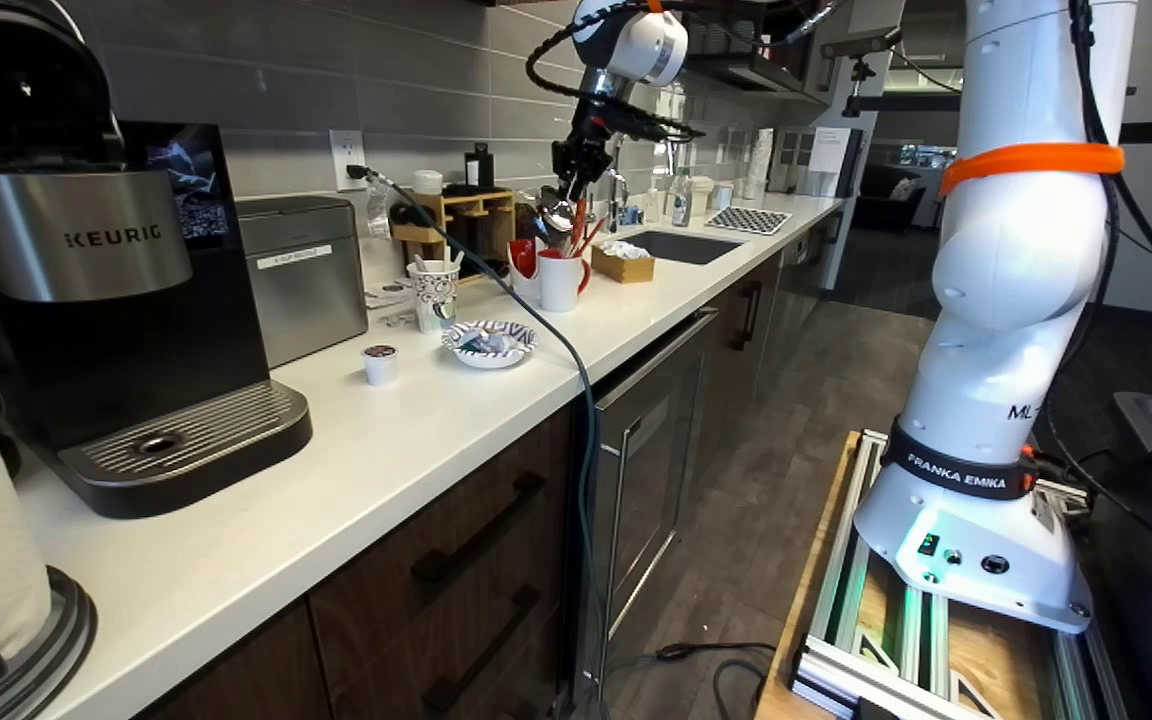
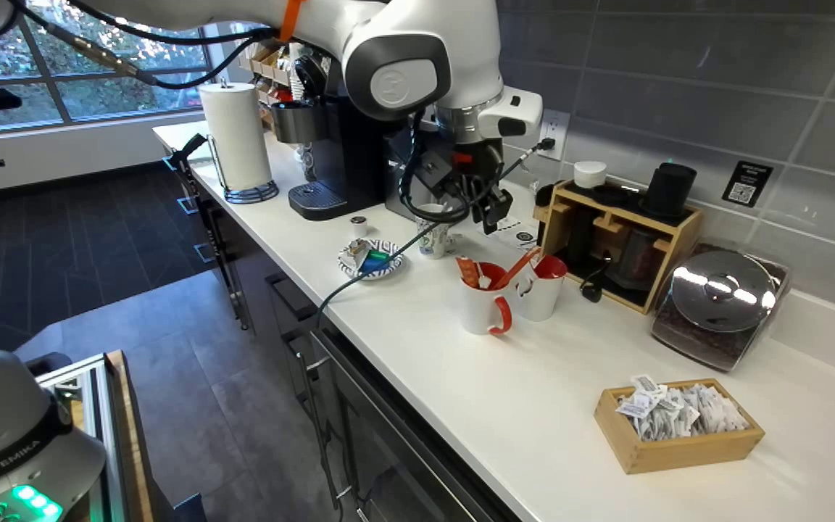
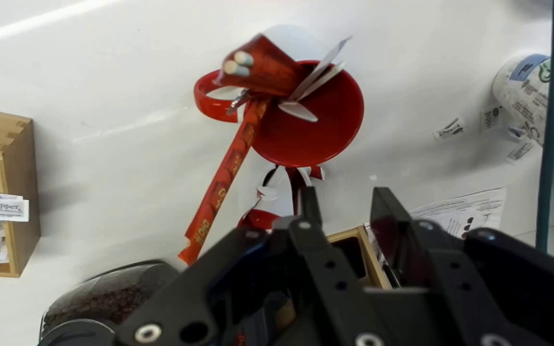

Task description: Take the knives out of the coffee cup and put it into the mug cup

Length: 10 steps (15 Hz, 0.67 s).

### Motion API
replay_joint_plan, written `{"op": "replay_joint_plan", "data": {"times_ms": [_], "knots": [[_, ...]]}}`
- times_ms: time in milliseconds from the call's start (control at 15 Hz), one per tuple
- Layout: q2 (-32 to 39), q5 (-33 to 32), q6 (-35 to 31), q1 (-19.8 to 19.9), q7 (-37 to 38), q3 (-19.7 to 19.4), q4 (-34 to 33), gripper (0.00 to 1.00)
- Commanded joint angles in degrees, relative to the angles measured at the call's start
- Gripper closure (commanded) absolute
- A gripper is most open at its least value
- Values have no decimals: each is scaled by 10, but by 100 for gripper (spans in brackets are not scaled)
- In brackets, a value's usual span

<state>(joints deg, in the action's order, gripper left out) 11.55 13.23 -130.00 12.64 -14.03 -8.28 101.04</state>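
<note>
Lettering [image 1: 116,237] is spelling KEURIG on the coffee maker [image 1: 126,310], FRANKA EMIKA on the robot's base [image 1: 966,590]. A packet [image 3: 7,210] reading "pepper" is overhanging a wooden box [image 3: 23,178]. A cable [image 3: 551,125] is crossing before the patterned cup [image 1: 433,305]. White utensils [image 3: 318,77], their kind unclear from where I'm standing, are leaning in that cup and the red-handled mug [image 2: 479,312]. The gripper [image 3: 345,204] is hanging near that mug, its jaws standing apart.
</note>
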Motion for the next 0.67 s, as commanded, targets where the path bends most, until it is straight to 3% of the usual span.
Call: {"op": "replay_joint_plan", "data": {"times_ms": [0,267,600], "knots": [[-3,-1,19,-2,-2,9,-8,34],[-36,41,6,-10,-52,39,15,4],[-51,65,12,-58,-105,89,17,0]]}}
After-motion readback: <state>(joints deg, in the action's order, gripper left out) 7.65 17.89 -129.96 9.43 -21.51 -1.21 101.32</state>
